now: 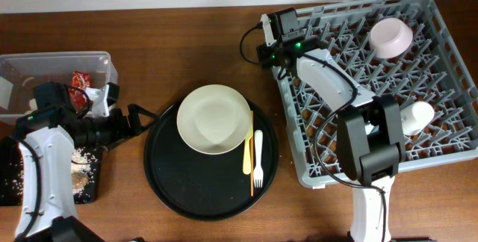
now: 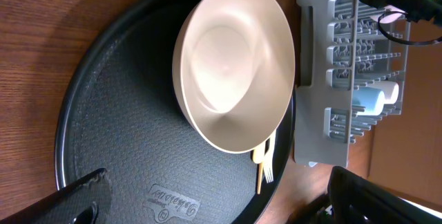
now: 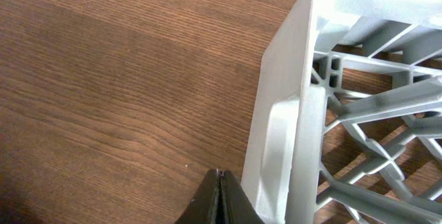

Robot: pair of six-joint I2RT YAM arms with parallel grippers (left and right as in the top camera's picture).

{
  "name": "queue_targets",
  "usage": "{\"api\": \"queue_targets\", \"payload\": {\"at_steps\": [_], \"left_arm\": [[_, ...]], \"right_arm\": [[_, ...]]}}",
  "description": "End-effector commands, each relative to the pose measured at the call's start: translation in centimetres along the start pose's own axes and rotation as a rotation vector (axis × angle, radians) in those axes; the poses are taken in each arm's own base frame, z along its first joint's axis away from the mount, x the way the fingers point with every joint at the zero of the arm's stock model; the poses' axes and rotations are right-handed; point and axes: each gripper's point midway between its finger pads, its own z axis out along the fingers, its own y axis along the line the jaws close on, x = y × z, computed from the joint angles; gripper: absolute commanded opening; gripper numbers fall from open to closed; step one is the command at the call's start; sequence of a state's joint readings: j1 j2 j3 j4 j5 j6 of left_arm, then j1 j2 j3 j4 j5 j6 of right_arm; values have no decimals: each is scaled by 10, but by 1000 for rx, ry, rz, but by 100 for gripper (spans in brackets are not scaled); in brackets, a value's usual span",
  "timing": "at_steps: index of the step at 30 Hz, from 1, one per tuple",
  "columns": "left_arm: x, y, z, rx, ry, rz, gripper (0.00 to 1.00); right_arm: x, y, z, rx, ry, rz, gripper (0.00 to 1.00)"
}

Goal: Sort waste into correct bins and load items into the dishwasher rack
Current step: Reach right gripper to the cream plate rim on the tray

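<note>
Plate (image 1: pixel 214 119): large, cream, glossy, deep-sided and bare inside. It sits on the far half of the round tray (image 1: pixel 187 190), its rim reaching to the tray's far edge. In the left wrist view it looks slightly tilted.

Yellow utensil (image 1: pixel 248 151) and fork (image 1: pixel 258 160): side by side on the round tray, just right of the plate, tines toward the near edge. The utensil's far end meets the plate's rim.

Rack (image 1: pixel 448 55): grey, grid floor, rows of pegs, right side of the table (image 1: pixel 187 40).
- Pink bowl (image 1: pixel 390 38) is at the rack's far side.
- Cream cup (image 1: pixel 418 115) is near its right wall.
- Blue cup (image 2: pixel 366 99) shows beside it in the left wrist view only.

Tub (image 1: pixel 56 59): clear, far left, red wrapper (image 1: pixel 78 80) inside.

Black bin (image 1: pixel 15 190): near left, holding scattered rice (image 1: pixel 84 154) and a brown bit (image 1: pixel 78 173).

Left claw (image 1: pixel 138 116): spread wide, empty, high at the round tray's left edge, pointing at the plate.

Right claw (image 3: pixel 219 182): fingers pressed together with nothing between them, over bare wood just outside the rack's far-left corner wall.
</note>
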State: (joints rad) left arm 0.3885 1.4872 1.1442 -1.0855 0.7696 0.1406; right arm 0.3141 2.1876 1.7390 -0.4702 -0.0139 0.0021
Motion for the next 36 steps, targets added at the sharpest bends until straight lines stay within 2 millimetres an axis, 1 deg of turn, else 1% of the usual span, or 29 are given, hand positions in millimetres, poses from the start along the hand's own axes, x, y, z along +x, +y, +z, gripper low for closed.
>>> {"api": "queue_targets", "payload": {"at_steps": [1, 2, 4, 5, 7, 10, 11, 13, 14, 15, 16, 17, 19, 20, 21, 22, 23, 24, 26, 27, 30, 32, 36], "left_arm": [[-4, -1, -3, 4, -10, 5, 100], [-4, -1, -3, 4, -10, 5, 100], [-4, -1, -3, 4, -10, 5, 99], [-4, -1, -3, 4, -10, 5, 99], [-4, -1, -3, 4, -10, 5, 100], [-4, -1, -3, 4, -10, 5, 100], [-4, -1, -3, 4, -10, 5, 99], [-4, -1, -3, 4, -10, 5, 99], [-4, -1, -3, 4, -10, 5, 99], [-4, -1, -3, 4, -10, 5, 99], [-4, -1, -3, 4, -10, 5, 100], [-4, -1, -3, 4, -10, 5, 99], [-4, -1, -3, 4, -10, 5, 99], [-4, -1, -3, 4, -10, 5, 99], [-4, -1, -3, 4, -10, 5, 99], [-4, -1, -3, 4, -10, 5, 100], [-4, -1, -3, 4, -10, 5, 99], [-4, -1, -3, 4, -10, 5, 100], [-4, -1, -3, 4, -10, 5, 99], [-4, -1, -3, 4, -10, 5, 99], [-4, -1, -3, 4, -10, 5, 99], [-4, -1, -3, 4, -10, 5, 99], [-4, -1, -3, 4, -10, 5, 100]], "right_arm": [[5, -21, 10, 66, 16, 10, 4], [4, -25, 10, 91, 12, 16, 4], [4, -40, 7, 180, 8, 51, 4], [4, -43, 7, 195, 8, 51, 4], [4, -46, 6, 213, 8, 51, 4], [4, -45, 6, 210, 7, 51, 4], [4, -42, 7, 195, 8, 49, 4], [-1, -27, 3, 104, 0, 51, 5], [-12, -7, -8, -11, -25, 50, 6], [-19, 22, -28, -180, -30, 58, 11], [-14, 50, -48, -335, 14, 105, 14], [4, 71, -59, -432, 105, 134, 18], [37, 94, -66, -486, 249, 144, 20], [46, 103, -67, -493, 281, 126, 23], [52, 116, -67, -497, 296, 80, 29], [56, 119, -62, -444, 299, 46, 38], [59, 116, -56, -345, 297, 2, 54], [61, 111, -52, -230, 289, -46, 63], [64, 114, -49, -164, 284, -87, 63], [68, 119, -46, -133, 290, -116, 63], [76, 125, -40, -134, 309, -128, 63], [83, 124, -35, -131, 331, -129, 61], [89, 130, -35, -167, 352, -123, 52]]}}
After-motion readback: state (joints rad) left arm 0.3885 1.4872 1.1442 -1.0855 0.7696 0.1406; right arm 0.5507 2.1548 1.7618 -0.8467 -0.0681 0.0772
